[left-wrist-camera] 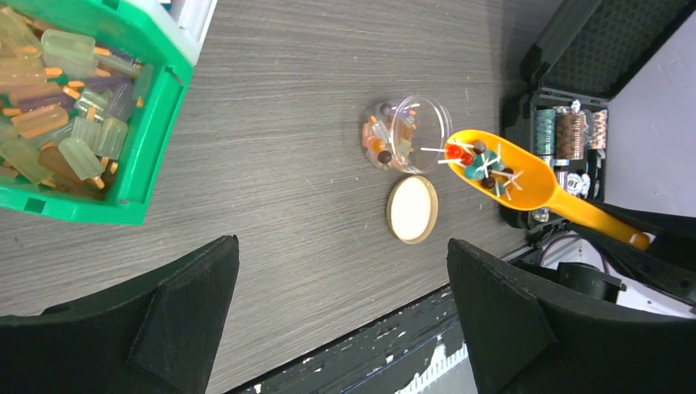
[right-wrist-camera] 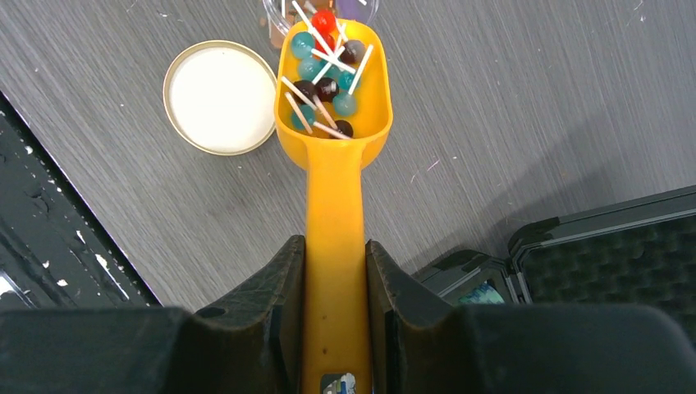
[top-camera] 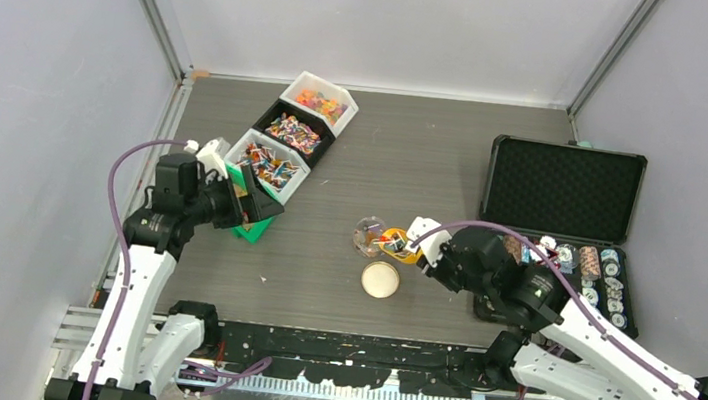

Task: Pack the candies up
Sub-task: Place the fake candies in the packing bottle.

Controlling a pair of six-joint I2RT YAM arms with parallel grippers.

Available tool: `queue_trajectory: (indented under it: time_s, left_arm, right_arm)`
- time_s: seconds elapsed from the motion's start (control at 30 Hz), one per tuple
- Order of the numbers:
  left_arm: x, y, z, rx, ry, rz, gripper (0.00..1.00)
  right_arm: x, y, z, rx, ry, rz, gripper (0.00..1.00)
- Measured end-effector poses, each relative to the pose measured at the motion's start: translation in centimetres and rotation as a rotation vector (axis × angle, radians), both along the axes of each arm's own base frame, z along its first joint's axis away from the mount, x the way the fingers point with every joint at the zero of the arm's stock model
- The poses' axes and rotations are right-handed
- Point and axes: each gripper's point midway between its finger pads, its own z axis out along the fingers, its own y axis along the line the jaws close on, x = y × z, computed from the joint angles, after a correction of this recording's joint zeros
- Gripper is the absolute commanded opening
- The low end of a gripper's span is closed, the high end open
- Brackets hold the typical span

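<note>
Candies [right-wrist-camera: 328,74] fill my scoop [right-wrist-camera: 335,180]; right gripper [right-wrist-camera: 334,254] clamps its handle, long axis toward 12 o'clock in the wrist view; jar [left-wrist-camera: 402,135] sits at the tip; left gripper [left-wrist-camera: 341,283] gapes empty, farther off.

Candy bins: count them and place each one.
4. White bin farthest back, black bin next, second white bin nearer, green bin nearest, partly hidden from above.

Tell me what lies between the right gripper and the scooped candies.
Only the scoop handle, bare, from right gripper to candies; the right wrist view shows it.
</note>
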Motion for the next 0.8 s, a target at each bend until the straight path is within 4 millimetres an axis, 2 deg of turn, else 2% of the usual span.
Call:
queue_trajectory:
  time_s: [0.17,0.53,0.8]
  left_arm:
    - [0.0,0.4,-1.1,0.029,0.013,0.006,1.00]
    - [0.1,1.1,-1.2,0.075,-0.012,0.016,1.00]
    - [0.1,1.2,-1.3,0.087,-0.014,0.020,1.00]
  right_arm:
    - [0.7,0.6,0.8,-0.024,0.010,-0.007,0.00]
    - [1.9,1.3,1.4,-0.124,0.056,-0.032,0.00]
    - [2.1,1.0,3.0,-0.164,0.068,-0.047,0.00]
